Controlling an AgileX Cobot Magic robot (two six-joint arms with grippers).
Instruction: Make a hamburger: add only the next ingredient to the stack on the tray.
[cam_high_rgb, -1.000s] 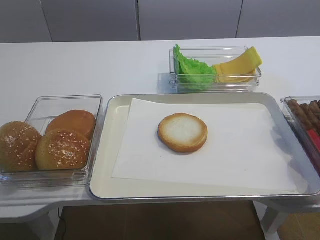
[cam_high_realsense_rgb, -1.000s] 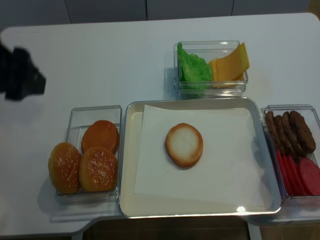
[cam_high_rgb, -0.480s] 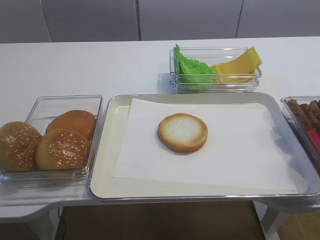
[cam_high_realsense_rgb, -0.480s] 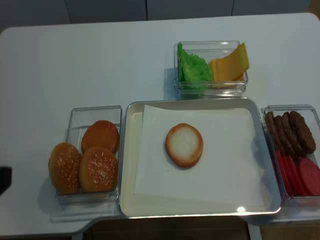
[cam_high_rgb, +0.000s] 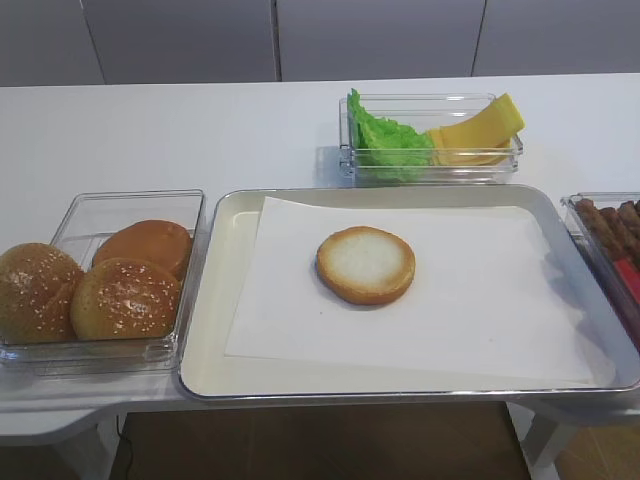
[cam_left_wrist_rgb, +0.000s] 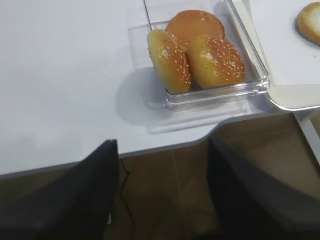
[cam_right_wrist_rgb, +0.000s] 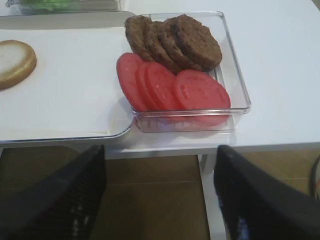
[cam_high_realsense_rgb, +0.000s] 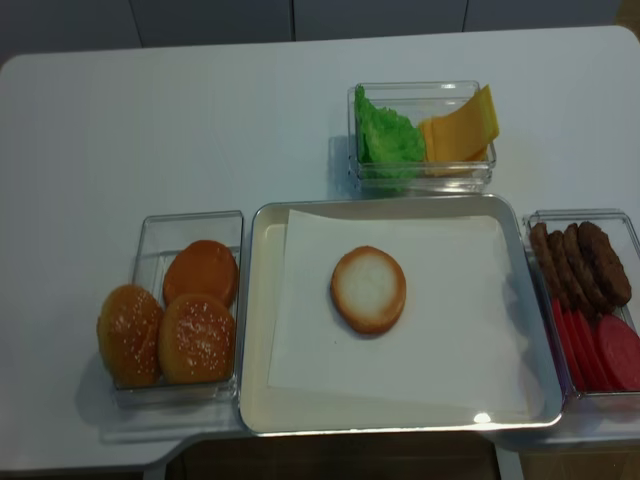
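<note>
Tabletop, white and broad, filled most of both high views, operator, and you had the silver tray sitting low in the centre of the frame with its white paper sheet laid inside the raised rim. You could see three clear bins around it: the bun bin touching the tray's left edge, the bin of patties and tomato against its right edge, and the bin of lettuce and cheese just above the tray, toward the upper middle of the frame. On the paper, a little left of the tray's centre, lay your bun half, alone, pale cut face up, golden crust showing round its edge, with nothing stacked on it. In the left bin you had two sesame-seeded buns at the front and one smooth seedless bun behind them. Green lettuce took the left part of the upper bin, yellow cheese slices the right. Brown patties overlapped in a row at the top of the right wrist view, red tomato slices fanned just below them. Your left gripper hung off the table's near edge at the bottom of its wrist view, fingers spread wide with nothing between them; your right gripper did likewise, jaws apart and empty, below the bin of patties.
</note>
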